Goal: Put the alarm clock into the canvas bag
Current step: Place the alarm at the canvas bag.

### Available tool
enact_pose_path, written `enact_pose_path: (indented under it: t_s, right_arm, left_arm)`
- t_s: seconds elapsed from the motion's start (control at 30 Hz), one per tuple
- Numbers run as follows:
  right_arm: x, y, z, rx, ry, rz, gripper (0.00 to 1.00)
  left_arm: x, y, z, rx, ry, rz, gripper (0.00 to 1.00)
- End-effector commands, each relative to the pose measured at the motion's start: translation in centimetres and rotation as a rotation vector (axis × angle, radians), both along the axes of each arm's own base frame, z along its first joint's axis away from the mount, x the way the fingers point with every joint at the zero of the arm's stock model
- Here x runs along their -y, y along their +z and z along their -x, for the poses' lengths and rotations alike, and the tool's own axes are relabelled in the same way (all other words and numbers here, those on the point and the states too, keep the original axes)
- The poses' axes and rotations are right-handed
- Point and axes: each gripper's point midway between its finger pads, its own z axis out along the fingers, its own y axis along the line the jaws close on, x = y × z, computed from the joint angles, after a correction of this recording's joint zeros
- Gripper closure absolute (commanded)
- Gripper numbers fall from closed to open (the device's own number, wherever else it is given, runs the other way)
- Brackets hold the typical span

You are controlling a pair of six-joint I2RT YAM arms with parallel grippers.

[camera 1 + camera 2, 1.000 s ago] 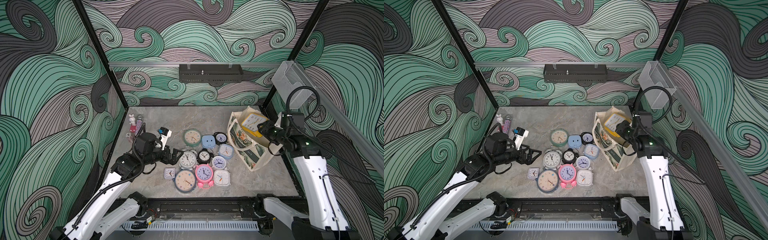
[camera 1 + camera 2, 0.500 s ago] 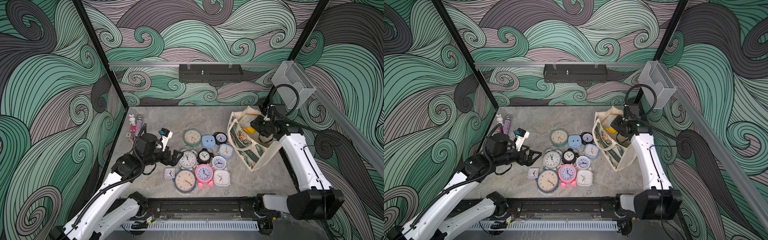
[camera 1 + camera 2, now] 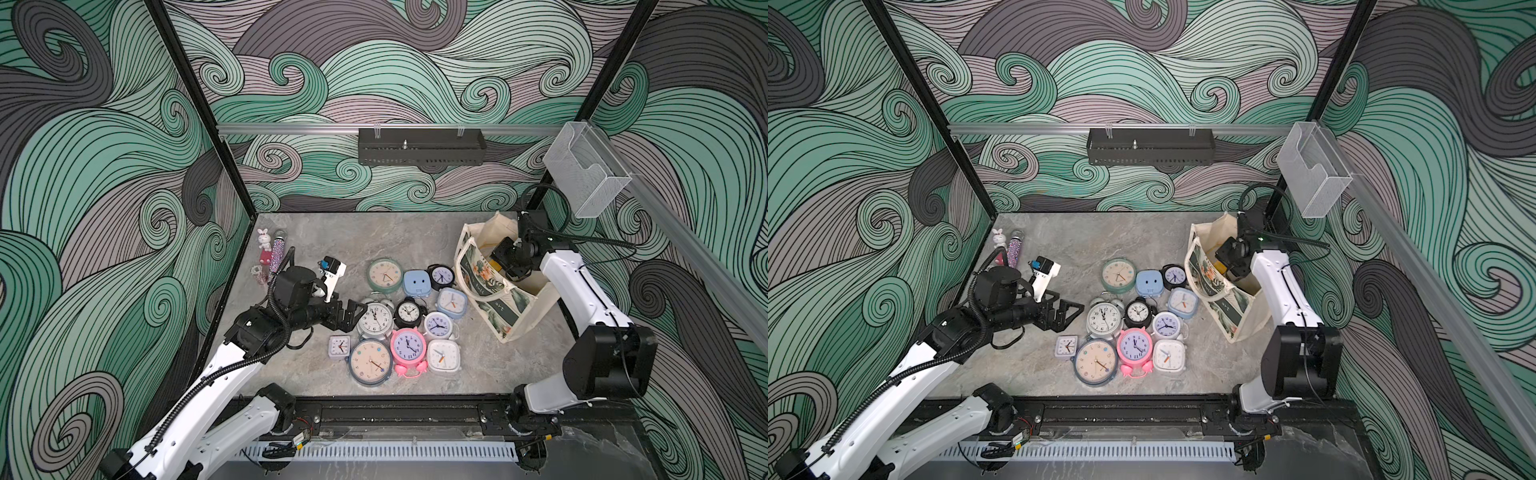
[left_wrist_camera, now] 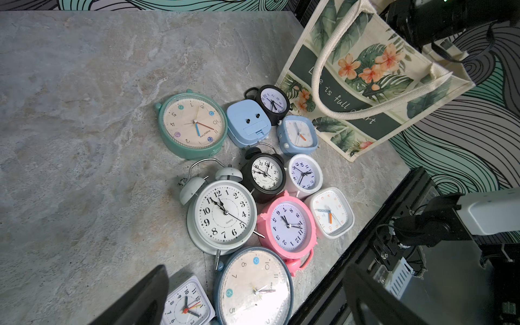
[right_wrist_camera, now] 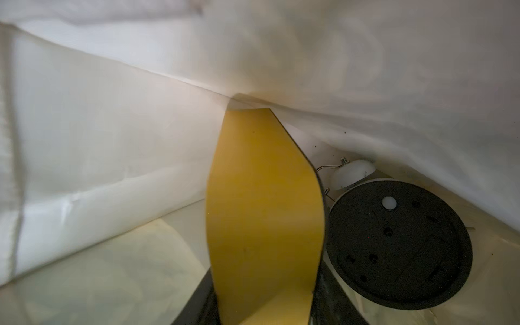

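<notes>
I see left pincer (image 3: pixel 353 318) spread wide, 9 o'clock of clock pile (image 3: pixel 409 311) | right pincer (image 5: pixel 264 301) clamped on yellow clock (image 5: pixel 264 202) inside bag (image 3: pixel 490 299), 3 o'clock

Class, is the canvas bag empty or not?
Not empty: inside the canvas bag, the right wrist view shows a bell clock lying face down beside a yellow clock.

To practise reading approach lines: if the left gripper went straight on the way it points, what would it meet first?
Most likely the white twin-bell alarm clock, right ahead of the open left gripper; its height is unclear.
</notes>
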Motion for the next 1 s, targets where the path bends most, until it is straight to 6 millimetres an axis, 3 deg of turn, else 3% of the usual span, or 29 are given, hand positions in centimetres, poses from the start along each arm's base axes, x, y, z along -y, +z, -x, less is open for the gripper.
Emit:
enact_pose_path:
  t_s: [0.0, 0.23, 0.4, 0.53, 0.87, 0.97]
  right_arm:
    - [0.5, 0.1, -0.7, 0.035, -0.028, -0.022, 0.71]
    - [0.7, -1.6, -0.6, -0.002, -0.017, -0.029, 0.43]
    - [0.7, -0.9, -0.7, 0.022, -0.002, -0.031, 0.26]
    - [0.3, 0.8, -0.6, 0.074, 0.025, -0.034, 0.14]
    - [-0.6, 3.9, 1.8, 0.183, 0.100, -0.037, 0.00]
    - [-0.8, 5.2, 2.6, 0.226, 0.123, -0.022, 0.00]
  left_arm:
    - [0.0, 0.5, -0.1, 0.017, 0.001, -0.013, 0.01]
    - [-0.1, 0.8, -0.7, 0.021, 0.019, -0.019, 0.01]
    - [-0.3, 0.4, -1.1, 0.006, 0.045, -0.033, 0.01]
    - [-0.3, -0.4, -1.4, -0.035, 0.069, -0.041, 0.01]
    - [-0.5, -3.6, -1.2, -0.241, 0.131, -0.098, 0.01]
    - [-0.7, -5.1, -0.6, -0.329, 0.141, -0.130, 0.01]
